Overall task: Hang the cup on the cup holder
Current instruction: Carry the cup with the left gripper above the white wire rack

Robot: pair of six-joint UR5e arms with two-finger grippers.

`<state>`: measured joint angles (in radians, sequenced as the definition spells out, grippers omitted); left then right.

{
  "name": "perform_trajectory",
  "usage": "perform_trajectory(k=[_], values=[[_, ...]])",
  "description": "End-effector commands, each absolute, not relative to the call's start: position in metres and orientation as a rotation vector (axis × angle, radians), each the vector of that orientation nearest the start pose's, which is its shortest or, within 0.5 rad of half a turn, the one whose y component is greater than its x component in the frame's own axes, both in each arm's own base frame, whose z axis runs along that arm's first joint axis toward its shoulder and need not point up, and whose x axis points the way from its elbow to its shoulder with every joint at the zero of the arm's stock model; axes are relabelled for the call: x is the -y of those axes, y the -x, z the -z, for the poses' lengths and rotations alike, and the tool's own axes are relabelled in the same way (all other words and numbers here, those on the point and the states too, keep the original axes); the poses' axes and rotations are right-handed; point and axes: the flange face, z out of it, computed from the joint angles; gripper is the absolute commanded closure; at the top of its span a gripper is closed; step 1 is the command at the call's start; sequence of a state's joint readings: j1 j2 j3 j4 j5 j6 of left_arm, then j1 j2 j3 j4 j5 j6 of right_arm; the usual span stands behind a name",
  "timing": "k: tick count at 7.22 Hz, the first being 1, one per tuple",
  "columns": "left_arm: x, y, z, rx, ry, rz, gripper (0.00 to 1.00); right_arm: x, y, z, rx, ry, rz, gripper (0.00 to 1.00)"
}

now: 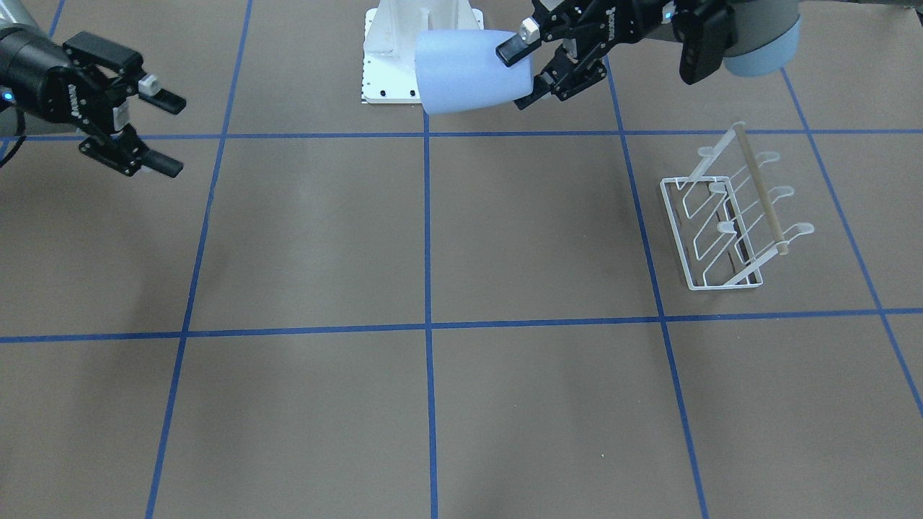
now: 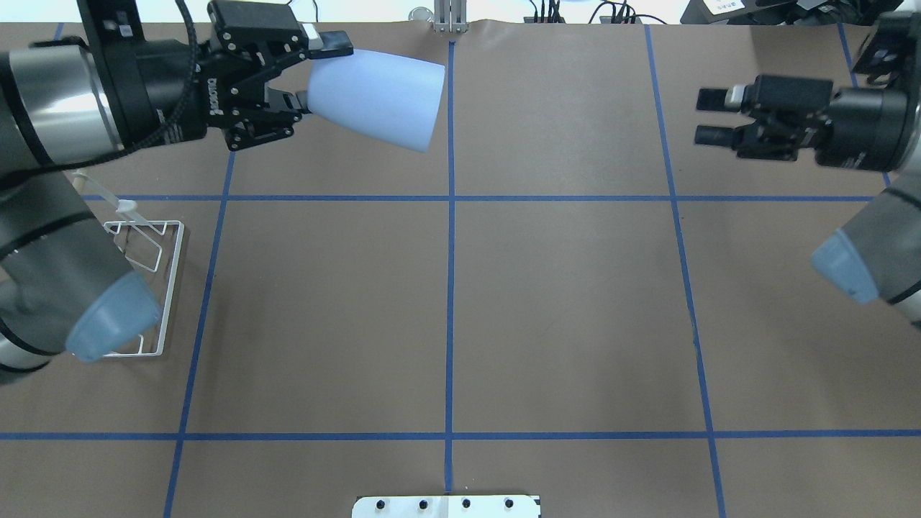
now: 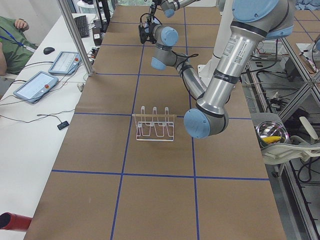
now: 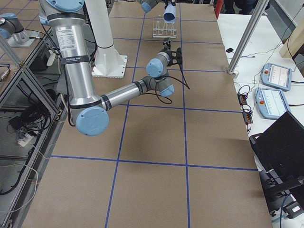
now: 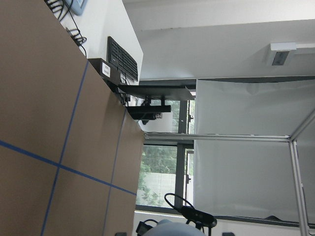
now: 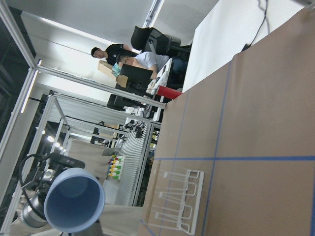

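One cup (image 1: 469, 72) and one cup holder (image 1: 759, 189), apart.

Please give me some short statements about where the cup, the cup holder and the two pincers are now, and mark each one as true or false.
1. The left pincer grips the cup at its narrow end. True.
2. The cup stands upright on the table. False: it is held in the air, turned on its side.
3. The right pincer is open and holds nothing. True.
4. The cup already hangs on the cup holder. False: the prongs are bare, and the cup is apart from the holder.
5. The cup holder is on the robot's right side. False: it stands on the robot's left side.
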<state>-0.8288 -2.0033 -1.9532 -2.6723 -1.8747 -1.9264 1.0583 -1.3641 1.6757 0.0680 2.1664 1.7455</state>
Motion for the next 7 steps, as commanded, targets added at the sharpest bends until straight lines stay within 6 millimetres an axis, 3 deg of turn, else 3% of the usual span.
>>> perform_trajectory(k=[1, 4, 7], values=[[0.468, -0.241, -0.169, -1.721, -0.347, 0.519, 1.0, 0.541, 0.115, -0.368, 1.46, -0.567, -0.269, 0.0], [0.514, -0.185, -0.199, -1.425, -0.524, 0.521, 1.0, 0.584, 0.051, -0.417, 1.035, -0.571, -0.149, 0.0], [0.539, -0.131, -0.221, -1.009, -0.586, 0.367, 1.0, 0.598, 0.032, -0.474, 0.77, -0.375, 0.011, 0.0]])
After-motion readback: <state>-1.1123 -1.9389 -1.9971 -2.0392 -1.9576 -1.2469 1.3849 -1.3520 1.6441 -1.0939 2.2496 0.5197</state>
